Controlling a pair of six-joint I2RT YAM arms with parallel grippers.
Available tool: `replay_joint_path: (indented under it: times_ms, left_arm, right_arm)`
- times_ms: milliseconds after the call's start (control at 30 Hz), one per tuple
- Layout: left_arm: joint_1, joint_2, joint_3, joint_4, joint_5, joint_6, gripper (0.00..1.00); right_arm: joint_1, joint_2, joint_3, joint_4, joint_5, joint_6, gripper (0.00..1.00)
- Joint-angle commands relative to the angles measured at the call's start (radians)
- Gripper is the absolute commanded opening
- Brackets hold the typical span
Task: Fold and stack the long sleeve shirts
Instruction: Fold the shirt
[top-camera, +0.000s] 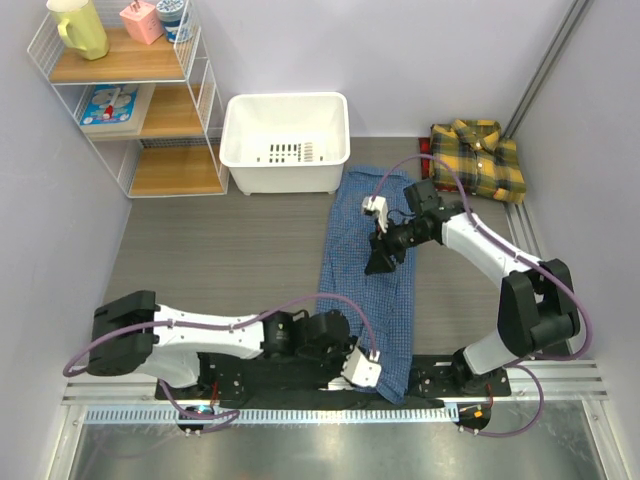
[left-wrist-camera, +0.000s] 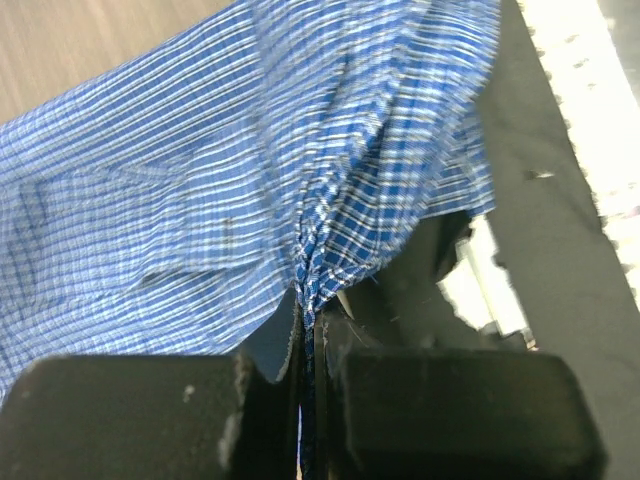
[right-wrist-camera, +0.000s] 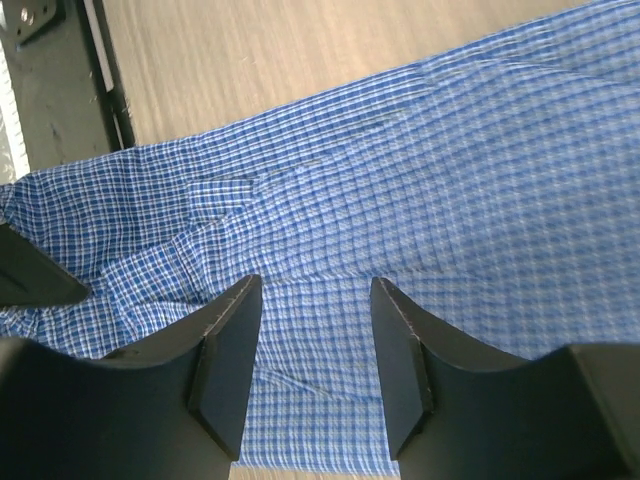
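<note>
top external view first: we see a white tub (top-camera: 285, 140) at the far edge, its slotted floor showing, and a wire shelf (top-camera: 130, 100) in the far-left corner with a yellow jug (top-camera: 80, 28) and a pink box (top-camera: 142, 22) on its top board. the blue shirt (top-camera: 365, 270) lies as a long band from just in front of the tub to the table's near edge, where its end drapes over the black base strip (top-camera: 250, 372). the plaid shirt (top-camera: 478, 158) sits folded in the far-right corner, apart from the blue one. our left gripper (left-wrist-camera: 308, 325) is clamped on a bunched fold of the blue shirt at that near end. our right gripper (right-wrist-camera: 315, 360) hovers over the shirt's middle with jaws apart, holding nothing. the widest stretch of tabletop (top-camera: 230, 250) lies left of the shirt; on the right, the right arm stands close by the wall.
</note>
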Motion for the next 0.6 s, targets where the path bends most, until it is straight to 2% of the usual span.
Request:
replay_joint_path:
  times_ms: [0, 133, 167, 367, 400, 433, 467, 500, 567]
  left_arm:
    - [0.102, 0.005, 0.117, -0.145, 0.16, 0.002, 0.0]
    - [0.286, 0.128, 0.303, -0.281, 0.295, 0.054, 0.0]
    - [0.317, 0.157, 0.402, -0.318, 0.349, 0.095, 0.0]
    - [0.552, 0.522, 0.787, -0.549, 0.472, 0.186, 0.0]
    - [0.599, 0.633, 0.923, -0.582, 0.49, 0.197, 0.06]
    - [0.621, 0.682, 0.988, -0.625, 0.492, 0.204, 0.16]
    - [0.641, 0.72, 1.053, -0.663, 0.495, 0.2, 0.4]
    - [0.681, 0.754, 1.135, -0.654, 0.496, 0.154, 0.43]
    - [0.716, 0.806, 1.2, -0.605, 0.475, 0.081, 0.55]
  right_arm:
    - [-0.072, 0.02, 0.118, -0.123, -0.057, -0.053, 0.55]
    - [-0.195, 0.111, 0.249, -0.252, -0.077, -0.128, 0.59]
    - [-0.216, 0.133, 0.305, -0.314, -0.079, -0.164, 0.6]
    - [-0.322, 0.28, 0.468, -0.505, -0.083, -0.248, 0.69]
    - [-0.359, 0.293, 0.474, -0.511, -0.08, -0.248, 0.71]
    - [-0.368, 0.302, 0.48, -0.516, -0.079, -0.248, 0.73]
    - [-0.376, 0.311, 0.485, -0.522, -0.07, -0.251, 0.73]
    - [-0.378, 0.325, 0.484, -0.522, -0.06, -0.252, 0.74]
    - [-0.378, 0.336, 0.481, -0.516, -0.062, -0.252, 0.74]
